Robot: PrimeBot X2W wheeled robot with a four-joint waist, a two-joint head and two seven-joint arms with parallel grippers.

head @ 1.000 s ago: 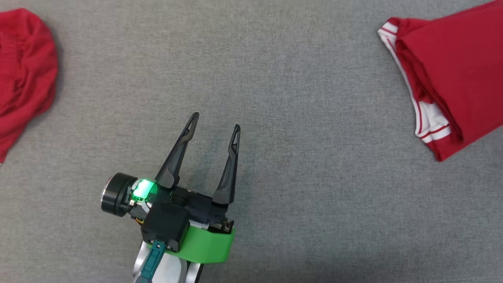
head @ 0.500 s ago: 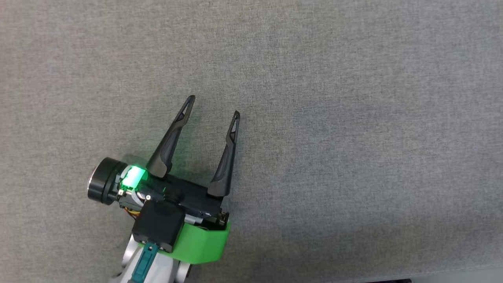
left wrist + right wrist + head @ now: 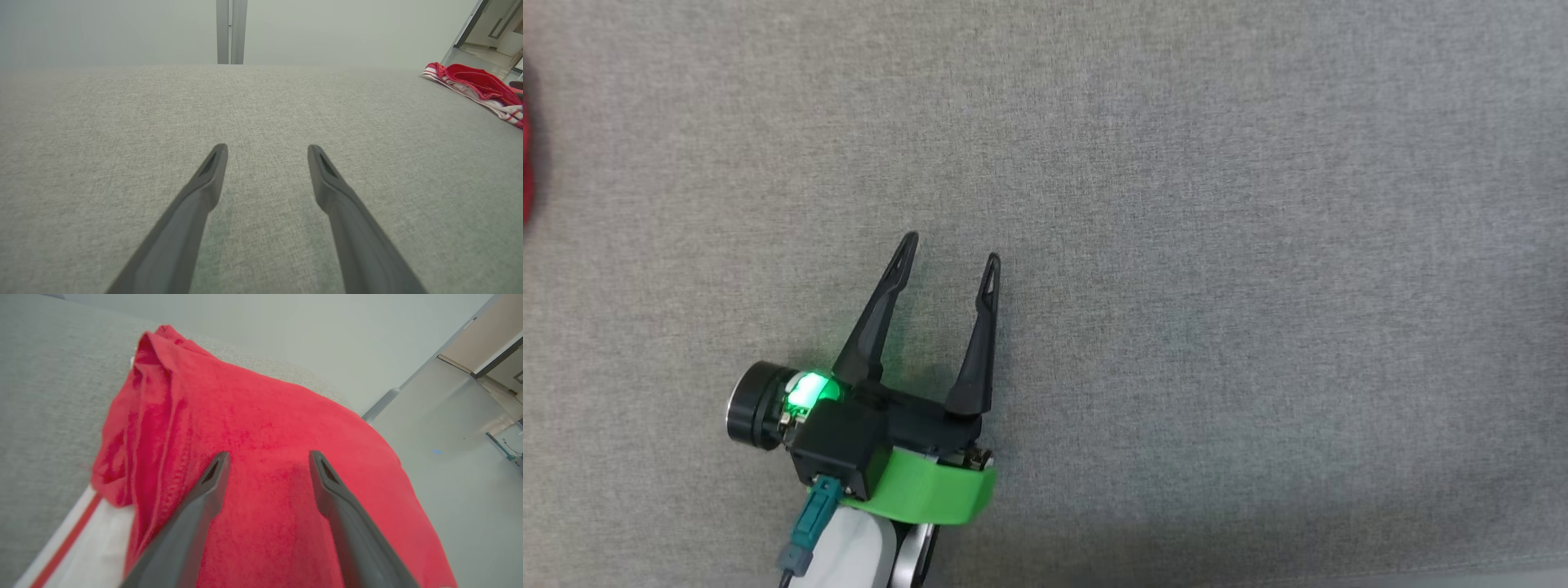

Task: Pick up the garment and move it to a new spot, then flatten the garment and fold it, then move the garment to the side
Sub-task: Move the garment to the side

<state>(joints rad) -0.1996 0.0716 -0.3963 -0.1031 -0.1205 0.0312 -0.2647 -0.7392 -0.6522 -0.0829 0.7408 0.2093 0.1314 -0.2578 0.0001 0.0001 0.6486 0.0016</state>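
The garment (image 3: 261,412), one red jersey piece, lies folded into a thick pad at the edge of the grey cloth-covered desk (image 3: 1258,245), with the pale floor (image 3: 457,465) just beyond it. Its top layer is plain red with a stitched seam running along one fold, and one white sleeve (image 3: 96,547) carrying a single red stripe shows from under the red at the lower left of the right wrist view. The right gripper (image 3: 269,454) hangs just above the red top layer, its two dark fingers (image 3: 192,514) spread apart with nothing caught between them; whether the tips touch the cloth cannot be told. The left gripper (image 3: 951,247), well apart from the garment, is low over bare desk, its two fingers (image 3: 874,327) likewise spread apart and empty, with one green light (image 3: 807,390) lit at its base and one green collar (image 3: 931,498) behind it. In the left wrist view the garment sits at the far right of the desk, red on top with white striped edging beneath. Count: two garments, two grippers, four fingers, one pale upright post (image 3: 231,30) against the wall behind the desk. One narrow sliver of red (image 3: 526,163) at the left edge of the head view is part of the second garment
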